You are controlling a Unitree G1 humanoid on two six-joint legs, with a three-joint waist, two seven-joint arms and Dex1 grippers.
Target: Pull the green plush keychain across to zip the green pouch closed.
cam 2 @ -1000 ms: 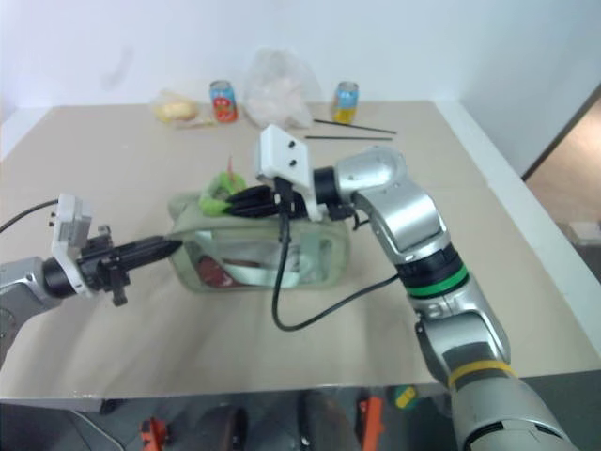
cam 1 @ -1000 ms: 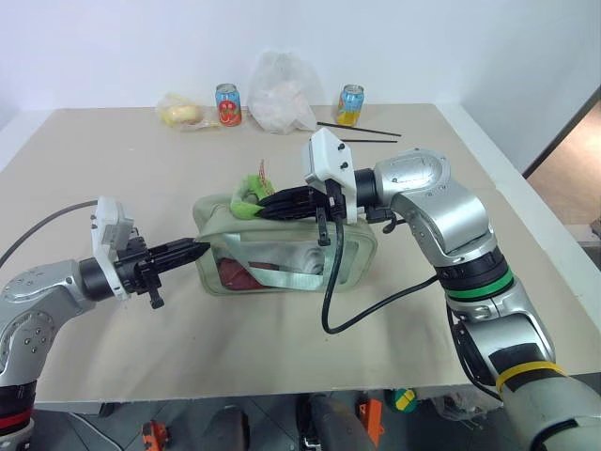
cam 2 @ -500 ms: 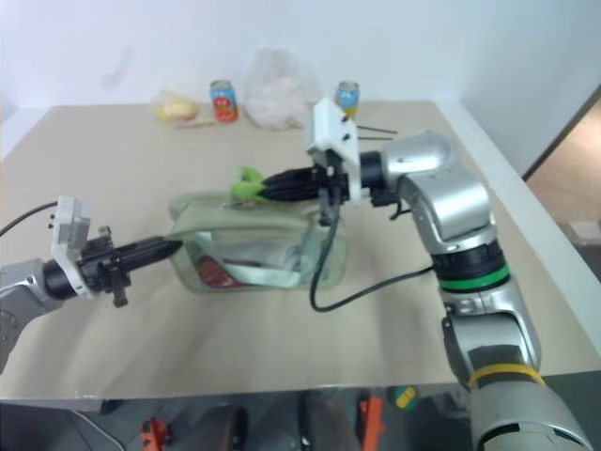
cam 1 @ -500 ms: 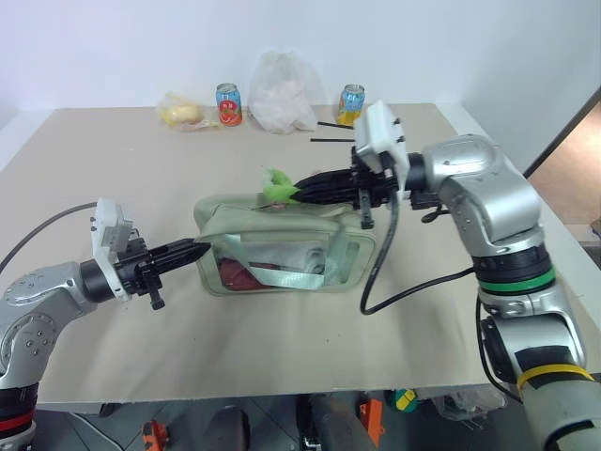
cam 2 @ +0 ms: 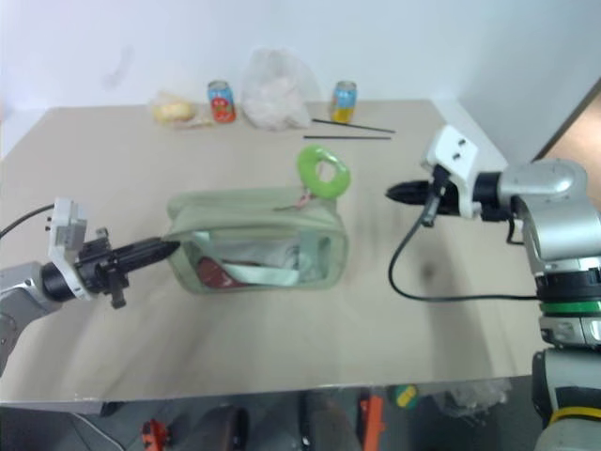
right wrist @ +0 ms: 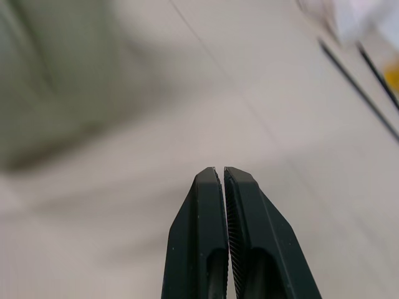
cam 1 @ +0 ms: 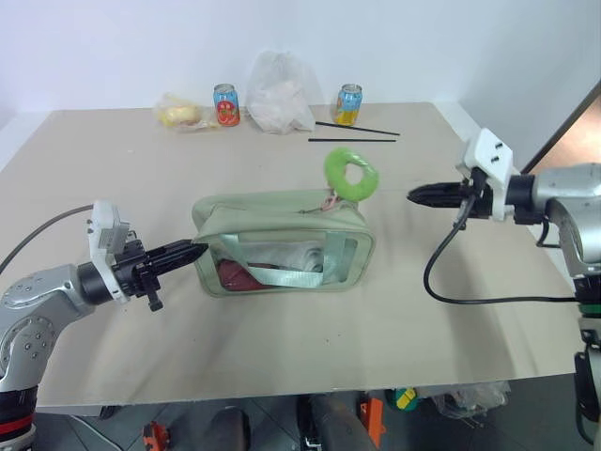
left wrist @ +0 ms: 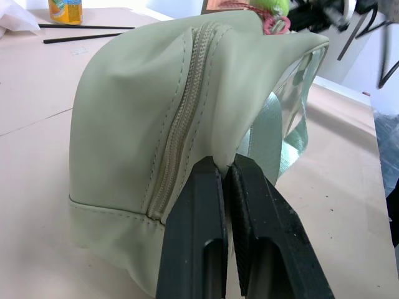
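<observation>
**Pouch zipped, keychain at its right end**

The green pouch (cam 1: 282, 242) lies mid-bench (cam 1: 282, 348). The left pincer (cam 1: 194, 251) is clamped on the pouch's left end fabric. The green plush keychain (cam 1: 350, 173) stands above the pouch's right end. The right pincer (cam 1: 413, 195), closed and empty, hangs right of the pouch, apart.

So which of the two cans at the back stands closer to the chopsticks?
The yellow-and-blue can, right of the white bag; the chopsticks lie just beside it. The red-and-blue can stands left of the bag.
</observation>
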